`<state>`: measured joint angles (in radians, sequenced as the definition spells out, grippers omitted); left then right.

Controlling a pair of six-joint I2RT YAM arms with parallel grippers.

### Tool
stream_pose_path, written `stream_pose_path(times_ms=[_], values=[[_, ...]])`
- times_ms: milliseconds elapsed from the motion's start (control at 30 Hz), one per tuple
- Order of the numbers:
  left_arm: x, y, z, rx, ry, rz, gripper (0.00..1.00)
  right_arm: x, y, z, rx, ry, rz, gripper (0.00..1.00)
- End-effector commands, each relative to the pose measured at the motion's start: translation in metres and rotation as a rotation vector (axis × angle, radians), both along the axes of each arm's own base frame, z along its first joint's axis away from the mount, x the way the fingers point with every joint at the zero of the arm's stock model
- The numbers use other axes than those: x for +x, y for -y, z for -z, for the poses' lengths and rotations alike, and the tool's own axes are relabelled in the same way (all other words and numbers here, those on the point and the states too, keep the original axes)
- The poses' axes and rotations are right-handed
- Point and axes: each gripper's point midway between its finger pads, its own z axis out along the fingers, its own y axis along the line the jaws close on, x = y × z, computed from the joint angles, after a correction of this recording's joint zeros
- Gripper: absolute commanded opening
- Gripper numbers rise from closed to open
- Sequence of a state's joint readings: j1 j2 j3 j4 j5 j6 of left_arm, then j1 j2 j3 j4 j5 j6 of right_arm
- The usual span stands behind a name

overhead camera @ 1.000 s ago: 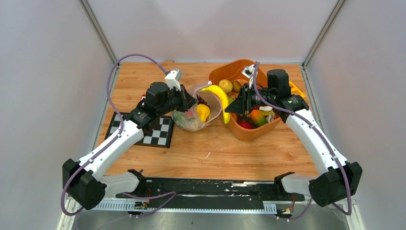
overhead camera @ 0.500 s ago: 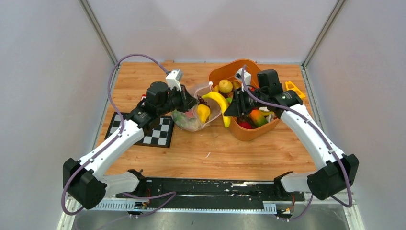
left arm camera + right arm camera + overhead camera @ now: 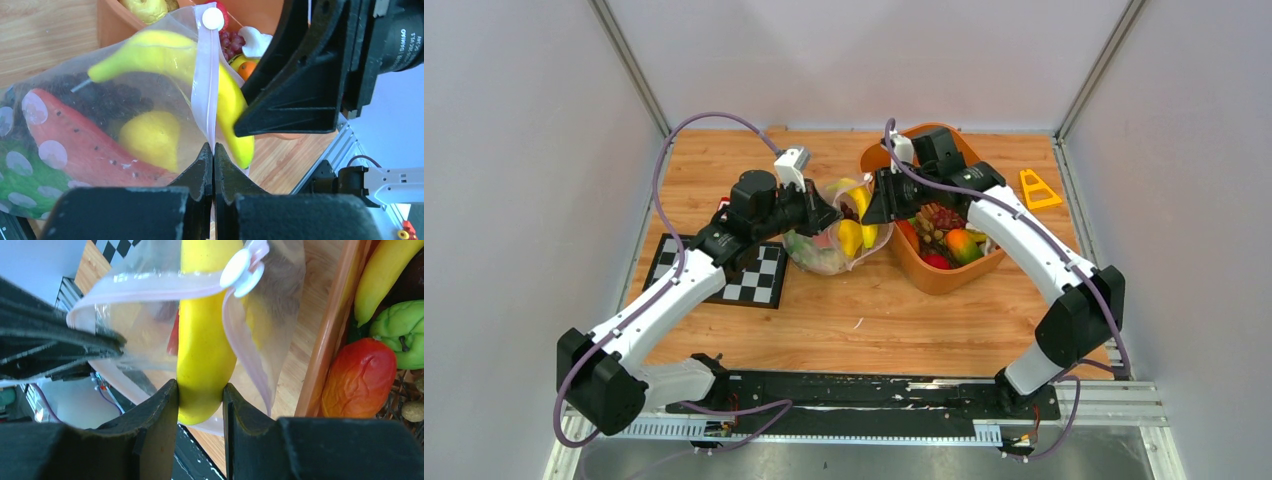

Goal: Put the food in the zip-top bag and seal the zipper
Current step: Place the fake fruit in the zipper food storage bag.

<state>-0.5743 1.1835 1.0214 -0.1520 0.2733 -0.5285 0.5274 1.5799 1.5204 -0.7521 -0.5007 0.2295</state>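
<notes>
The clear zip-top bag (image 3: 824,255) stands open on the table left of the orange basket. My left gripper (image 3: 214,146) is shut on the bag's pinkish zipper (image 3: 206,85) and holds the mouth up. Through the plastic I see a watermelon slice (image 3: 85,145), a lemon (image 3: 150,137), dark grapes (image 3: 115,97) and a green cabbage (image 3: 20,180). My right gripper (image 3: 200,390) is shut on the yellow banana (image 3: 202,340). The banana's far end reaches inside the bag's mouth, while the gripped end stays outside.
The orange basket (image 3: 944,275) on the right holds a mango (image 3: 357,377), a green fruit (image 3: 405,325), a second banana (image 3: 385,270) and more food. A checkerboard (image 3: 754,280) lies under the left arm. A yellow triangle (image 3: 1036,188) lies at the far right.
My right arm has swung left from over the basket, carrying the banana into the bag's mouth. The left gripper has kept its hold on the bag's edge.
</notes>
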Motion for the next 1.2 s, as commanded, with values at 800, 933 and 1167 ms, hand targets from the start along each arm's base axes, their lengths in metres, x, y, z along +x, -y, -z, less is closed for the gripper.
stream_pose_path(times_ms=[800, 933, 1167], values=[[0.007, -0.006, -0.021, -0.023, 0.077, -0.046, 0.0, -0.008, -0.013, -0.095, 0.187, 0.431, 0.057, 0.72], [0.008, -0.011, -0.022, -0.01, 0.085, -0.073, 0.0, 0.003, 0.029, -0.098, 0.148, 0.515, 0.234, 0.65], [0.015, -0.038, -0.029, 0.047, 0.125, -0.207, 0.0, -0.023, 0.041, -0.058, 0.116, 0.428, 0.12, 0.3]])
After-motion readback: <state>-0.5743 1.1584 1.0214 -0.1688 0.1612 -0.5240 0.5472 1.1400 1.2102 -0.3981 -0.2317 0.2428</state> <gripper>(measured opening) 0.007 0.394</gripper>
